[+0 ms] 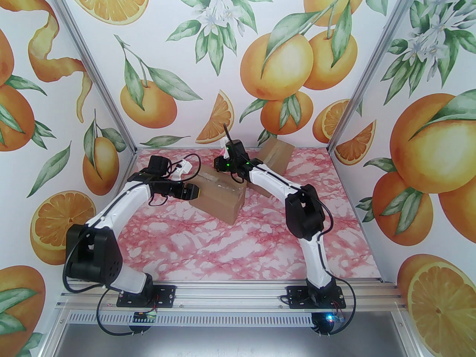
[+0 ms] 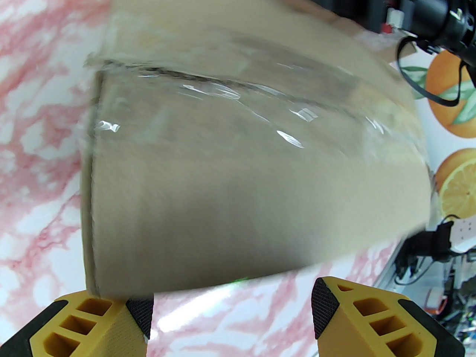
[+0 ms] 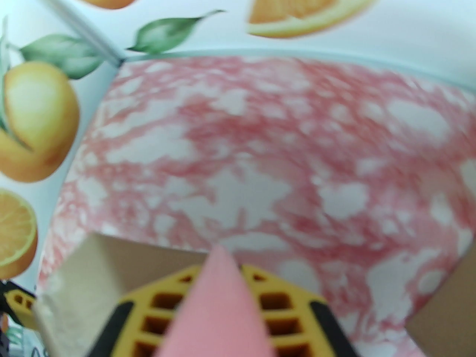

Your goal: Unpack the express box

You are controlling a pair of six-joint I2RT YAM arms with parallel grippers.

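Overhead, I have the express box (image 1: 219, 195) lying at an angle on the pink marbled table (image 1: 230, 251), about mid-depth between the two arms. A second carton (image 1: 277, 154) sits behind it by the back wall. My left gripper (image 1: 193, 192) is low at the box's left end, and the right gripper (image 1: 222, 158) hangs over its far edge.

On the left wrist camera the box top is close ahead and blurred. Clear tape (image 2: 230, 87) runs wrinkled and shiny along the seam. I can't tell whether the dark line under it is a cut or just the flap joint. The yellow fingers (image 2: 100, 325) stand wide apart with nothing between them, and the left one sits right against the box's near corner.

On the right wrist camera the jaws are nearly together on a pink wedge-shaped piece (image 3: 219, 318), which I take for the opening tool. It points out over a cardboard corner (image 3: 148, 262) and the bare table beyond.

My reading is that the job is in its early stage. The flaps look closed and taped, and nothing is out of the box. Slitting the tape, folding the flaps back and lifting out the contents are all left to do.
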